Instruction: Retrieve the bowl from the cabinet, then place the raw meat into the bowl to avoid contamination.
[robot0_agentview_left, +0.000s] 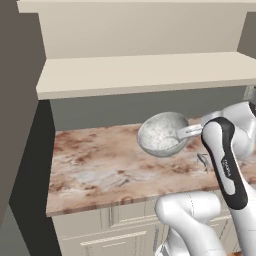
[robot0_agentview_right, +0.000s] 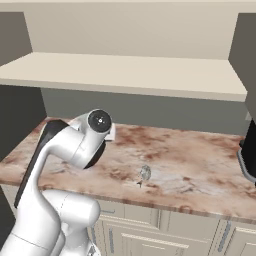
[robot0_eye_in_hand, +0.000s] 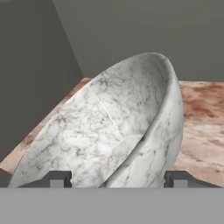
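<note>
- Cabinet (robot0_agentview_left: 145, 75) first, the largest thing we see; its plain beige shelf runs across the top of both base views, open to us, with grey wall beneath it.
- Counter (robot0_agentview_left: 100, 170) next; reddish marble, lying below the shelf, with cream drawer fronts (robot0_agentview_left: 120, 230) along its front edge.
- Arm (robot0_agentview_left: 225, 165) after that; white with dark joints, it rises at the lower right of the left base view and bends over the counter's right part.
- Bowl (robot0_agentview_left: 162, 134) follows; mottled grey-white, tilted on its side with its hollow turned toward the camera, up above the marble and inside the cabinet; in the hand view its rim runs between the two finger tips.
- Gripper (robot0_eye_in_hand: 118, 179) then; we see its fingers (robot0_eye_in_hand: 57, 179) spread wide with the bowl's wall between them, grasping the bowl at its rim.
- Small greyish object (robot0_agentview_right: 145, 173) last; it lies on the marble near the front edge; we cannot tell what it is.
</note>
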